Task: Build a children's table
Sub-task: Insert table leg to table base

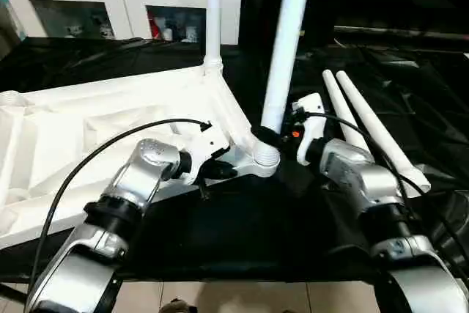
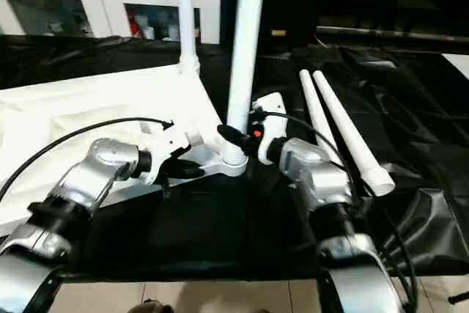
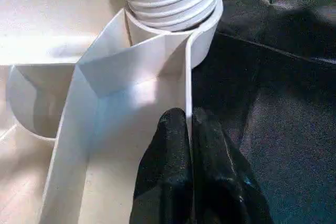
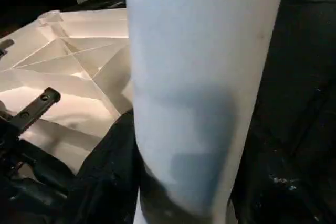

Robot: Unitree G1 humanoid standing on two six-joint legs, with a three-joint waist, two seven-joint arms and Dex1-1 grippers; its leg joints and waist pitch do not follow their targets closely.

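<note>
Silver forearms fill the foreground, and the left tool (image 1: 212, 163) is pinched shut on the thin side wall of the small white ribbed plastic tabletop (image 1: 88, 137), its black fingers (image 3: 178, 177) clamping the rim just short of the near corner socket (image 1: 265, 160). Over on the other side, the right tool (image 1: 275, 137) is wrapped around the base of a long white tapered tube leg (image 1: 286, 42), gripping it right above that same socket. That leg stands nearly upright, long axis vertical with a slight lean, thick threaded end down in the socket, and whether it is fully seated I cannot tell. Further back, a second white leg (image 1: 213, 12) stands upright in the far corner socket, looking already fitted. So by my reckoning we're about halfway: one leg in, one going in. Moving out, two more white tapered legs (image 1: 366, 126) lie side by side on the black-covered counter (image 1: 410, 100), just beside the right arm, long axes running away from the robot. The tabletop lies underside up on the counter, stretching away to the left, its left-hand sockets apparently empty.
</note>
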